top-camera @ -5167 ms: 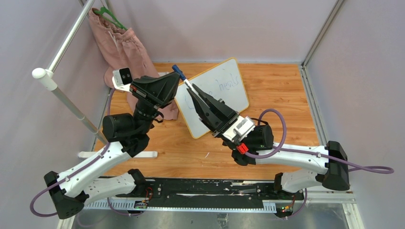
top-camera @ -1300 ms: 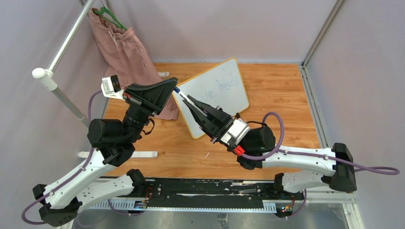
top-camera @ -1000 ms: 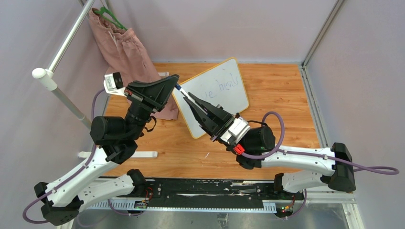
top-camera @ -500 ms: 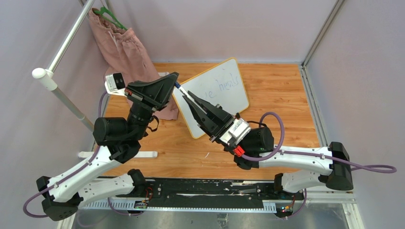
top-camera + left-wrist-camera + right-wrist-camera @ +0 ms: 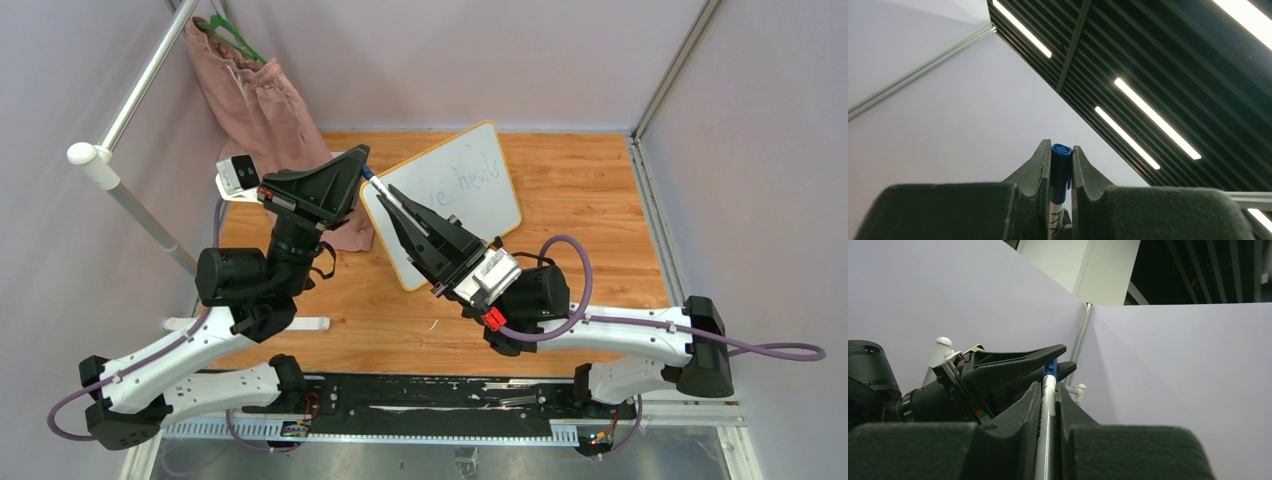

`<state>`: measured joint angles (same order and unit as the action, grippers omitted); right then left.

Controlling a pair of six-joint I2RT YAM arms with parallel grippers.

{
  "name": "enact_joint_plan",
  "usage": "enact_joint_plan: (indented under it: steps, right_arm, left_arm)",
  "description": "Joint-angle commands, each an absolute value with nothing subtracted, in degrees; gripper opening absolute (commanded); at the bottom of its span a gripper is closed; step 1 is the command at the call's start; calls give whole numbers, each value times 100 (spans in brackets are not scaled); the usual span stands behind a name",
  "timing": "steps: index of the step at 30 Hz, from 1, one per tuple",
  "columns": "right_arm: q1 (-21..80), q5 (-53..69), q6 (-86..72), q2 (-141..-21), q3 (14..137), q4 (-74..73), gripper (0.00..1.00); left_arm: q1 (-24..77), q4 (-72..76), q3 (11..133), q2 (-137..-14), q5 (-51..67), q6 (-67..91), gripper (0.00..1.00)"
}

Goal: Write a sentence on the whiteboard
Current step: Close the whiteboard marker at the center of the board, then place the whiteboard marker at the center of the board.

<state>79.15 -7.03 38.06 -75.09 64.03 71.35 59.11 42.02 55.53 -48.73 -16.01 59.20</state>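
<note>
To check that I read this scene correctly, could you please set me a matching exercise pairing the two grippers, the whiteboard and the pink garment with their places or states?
Things:
1. left gripper
2. right gripper
3. whiteboard
4. pink garment

Places or states:
A. rests on the wooden table
B. shut on the marker's white barrel
C. hangs in the far-left corner
D. shut on the marker's blue cap

Pairs: 1-D, 2-B, 3-A, 4-C.

whiteboard point(image 5: 487, 208): near-left part covered by right gripper point(image 5: 387, 195).
sentence point(image 5: 476, 178): 1st word half hidden; strokes too faint to read in full.
marker point(image 5: 372, 177): barrel mostly hidden in left wrist view, plain betw. fingers in right.
</note>
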Motion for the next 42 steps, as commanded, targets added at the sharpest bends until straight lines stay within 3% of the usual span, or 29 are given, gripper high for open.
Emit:
enact_joint_plan:
  steps: [1,9,16,23,35,37,42]
  right_arm:
    - [7840,-1227,4011,-7791,6776,6576,0]
    - [7835,-1404,4096,-7886,6936,6390,0]
    - [7882,-1286,3856,-7528,6598,6239,0]
    - [7926,-1030,3249,-7041,6384,5346,23]
    - [8142,-1113,2214,-6231,5852,3904,49]
    - [8156,-1247,1865,-6030,5779,3525,64]
    - [8165,-1396,1062,-5431,5536,2668,79]
  left_arm:
    - [6481,3051,5374,-5327,-427,5931,0]
    - [6714,2959,5443,-5453,-502,5788,0]
    - [6706,2506,5316,-4871,-1461,5244,0]
    - [6651,1982,5310,-4184,-2644,4607,0]
    - [6636,1476,5019,-3324,-3876,4447,0]
    - [6636,1343,4987,-3238,-3989,4496,0]
    - [6636,1127,4878,-3087,-4086,4583,0]
